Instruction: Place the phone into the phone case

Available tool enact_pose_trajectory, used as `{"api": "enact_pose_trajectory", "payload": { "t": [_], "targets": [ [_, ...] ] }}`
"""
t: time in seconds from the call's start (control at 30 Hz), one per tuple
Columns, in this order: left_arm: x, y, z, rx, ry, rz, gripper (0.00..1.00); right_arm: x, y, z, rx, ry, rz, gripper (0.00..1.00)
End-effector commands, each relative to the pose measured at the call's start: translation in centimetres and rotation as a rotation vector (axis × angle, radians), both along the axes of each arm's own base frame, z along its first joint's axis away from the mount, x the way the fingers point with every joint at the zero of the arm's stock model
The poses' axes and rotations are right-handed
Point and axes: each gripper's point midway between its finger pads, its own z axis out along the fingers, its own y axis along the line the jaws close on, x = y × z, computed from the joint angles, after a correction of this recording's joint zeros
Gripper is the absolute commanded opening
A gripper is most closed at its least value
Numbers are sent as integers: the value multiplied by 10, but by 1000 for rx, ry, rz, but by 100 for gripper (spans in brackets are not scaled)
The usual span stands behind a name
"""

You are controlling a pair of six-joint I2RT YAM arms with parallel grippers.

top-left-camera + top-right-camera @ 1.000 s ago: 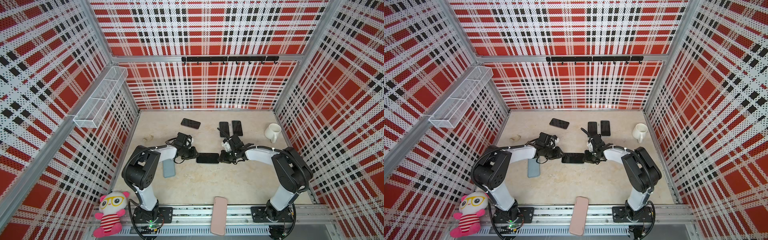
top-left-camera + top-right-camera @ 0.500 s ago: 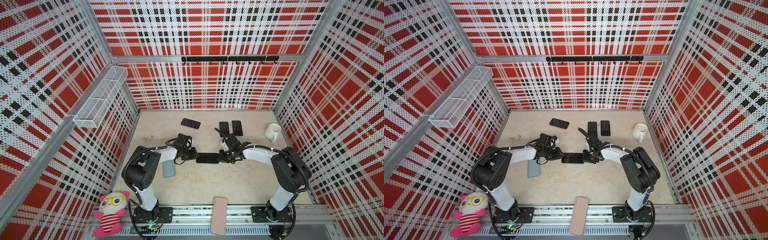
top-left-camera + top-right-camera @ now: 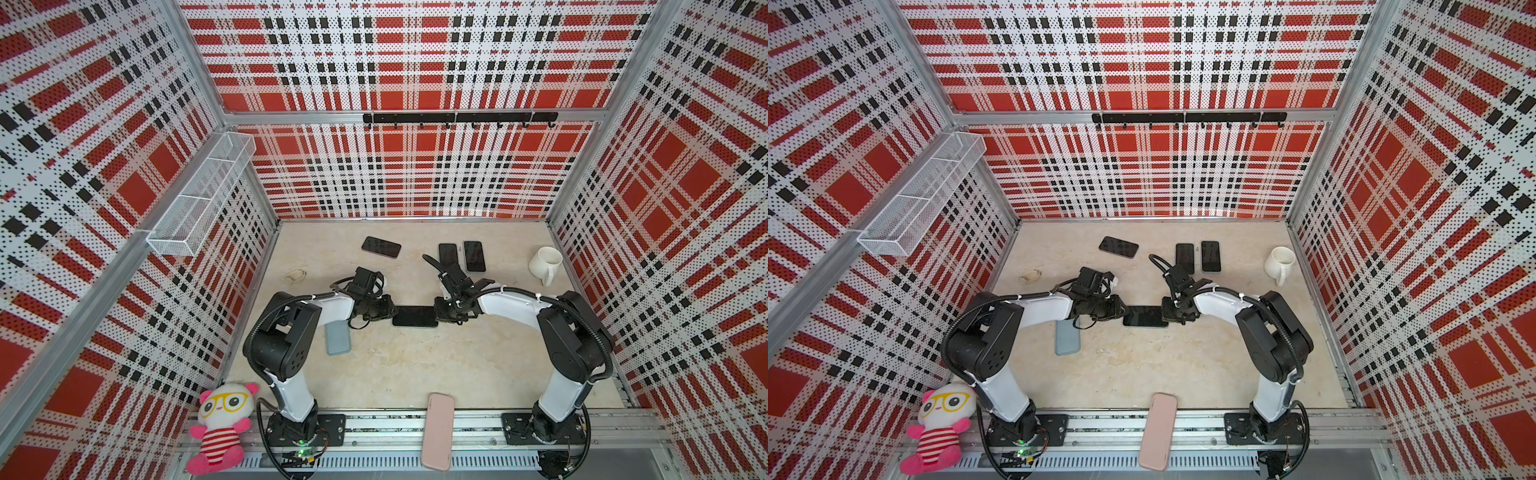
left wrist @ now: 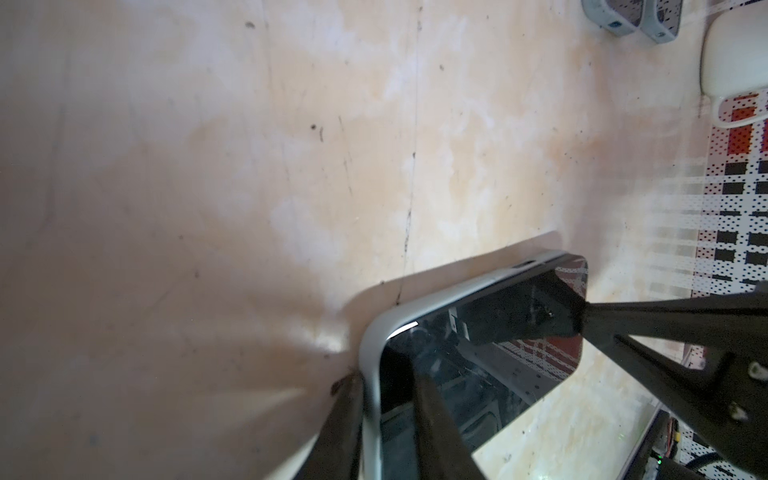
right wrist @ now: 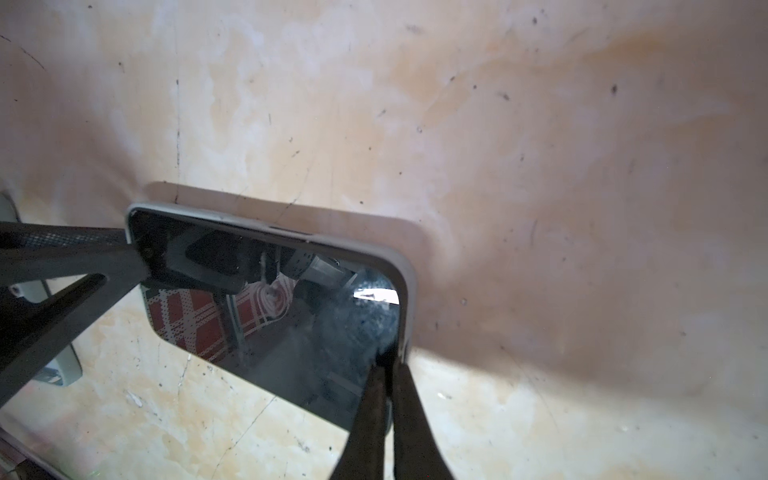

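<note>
Beige, mottled desk (image 3: 415,374) boxed in by red plaid walls; working at the centre of both top views. Lying flat there, screen up: phone (image 3: 414,316), already sitting inside the grey rim of the phone case (image 4: 370,353), so seeming close to done, with only the final seating left. Being met at both short ends at once, presumably to stop the pair sliding while being pressed together.

Left tool (image 4: 386,384), at the left end in the top views, parted only slightly and straddling the end rim. One finger sitting outside the case wall and one on the glass, apparently pinching that end to anchor it.

Right tool (image 5: 387,374), closed with fingers almost touching, resting its tips where glass meets rim in the lower middle of the right wrist view. Likely pushing that corner home.

Lying unused and well apart: blue-grey case (image 3: 337,338) by the left arm, pink case (image 3: 436,432) on the front rail, white mug (image 3: 545,262) at right.
</note>
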Motion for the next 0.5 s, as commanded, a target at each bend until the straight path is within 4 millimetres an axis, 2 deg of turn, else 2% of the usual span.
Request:
{"api": "enact_pose_trajectory", "payload": {
  "t": [0.0,0.17,0.23,0.33,0.47],
  "targets": [
    [-10,-17,10,-73,1,-59,25,-42,-15,-42,-154,150,74,8],
    [-8,-15,14,-80,-6,-55,25,-19,-5,4,-117,62,83,8],
    [-7,-14,15,-79,-11,-54,25,-15,-5,17,-106,43,83,9],
    [-7,-14,16,-78,-13,-53,25,-14,-6,21,-90,48,88,11],
    [-6,-13,16,-74,-16,-52,25,-18,-6,13,-75,65,89,14]
  ]
}}
